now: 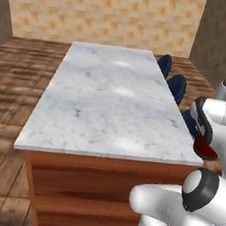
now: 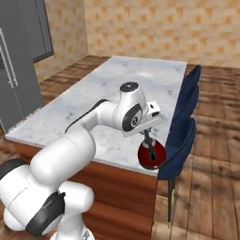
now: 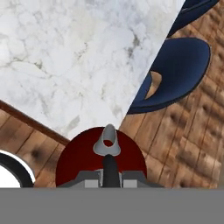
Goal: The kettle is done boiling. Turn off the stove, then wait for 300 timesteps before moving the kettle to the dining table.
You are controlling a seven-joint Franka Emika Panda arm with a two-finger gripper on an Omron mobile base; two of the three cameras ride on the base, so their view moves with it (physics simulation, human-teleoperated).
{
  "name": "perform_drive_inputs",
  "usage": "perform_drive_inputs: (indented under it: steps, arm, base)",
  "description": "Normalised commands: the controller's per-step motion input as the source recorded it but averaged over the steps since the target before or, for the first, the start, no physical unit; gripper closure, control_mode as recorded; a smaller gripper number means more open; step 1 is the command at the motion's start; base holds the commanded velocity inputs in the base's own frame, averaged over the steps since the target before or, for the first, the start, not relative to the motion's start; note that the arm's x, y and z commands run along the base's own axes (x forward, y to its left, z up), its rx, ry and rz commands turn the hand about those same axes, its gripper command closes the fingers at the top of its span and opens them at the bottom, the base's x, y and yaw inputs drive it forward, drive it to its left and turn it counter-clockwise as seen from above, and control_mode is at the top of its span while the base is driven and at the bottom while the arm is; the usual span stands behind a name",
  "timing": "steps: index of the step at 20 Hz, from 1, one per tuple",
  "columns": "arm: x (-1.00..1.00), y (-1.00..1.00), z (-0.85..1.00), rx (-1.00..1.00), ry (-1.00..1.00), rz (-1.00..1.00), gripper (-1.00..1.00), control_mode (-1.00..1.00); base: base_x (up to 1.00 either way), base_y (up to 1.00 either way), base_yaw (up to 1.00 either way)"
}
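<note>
I am carrying the kettle [image 2: 151,154] in my pincer [image 2: 149,144], fingers closed on its dark handle, so it is hanging right beneath my grip. The stove step I am judging finished; only the set-down is left. The dining table [image 1: 106,99] is lying just ahead and to one side of my pincer, its corner edge almost under the kettle. Blue chairs [image 2: 180,140] are crowding the other side, very close.

The kettle [image 2: 151,154] hangs under the tool [image 2: 148,136], off the near right corner of the counter [image 2: 112,89], above its edge and the floor [image 2: 211,154]. Chairs [image 2: 183,136] stand in a row along the counter's right side, just beside the kettle.
</note>
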Motion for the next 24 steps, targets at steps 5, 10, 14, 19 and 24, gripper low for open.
perform_drive_inputs:
  steps: [5,10,14,19,24]
  arm:
    - [0.0,0.0,0.0,0.0,0.0,0.0,1.0,1.0]
    - [0.0,0.0,0.0,0.0,0.0,0.0,1.0,1.0]
    - [0.0,0.0,0.0,0.0,0.0,0.0,1.0,1.0]
    - [0.0,0.0,0.0,0.0,0.0,0.0,1.0,1.0]
    - [0.0,0.0,0.0,0.0,0.0,0.0,1.0,1.0]
  base:
    - [0.01,-0.51,0.4]
    - [0.06,-0.43,0.39]
    - [0.07,-0.45,0.4]
    - [0.01,-0.54,0.38]
    - [0.01,-0.62,0.35]
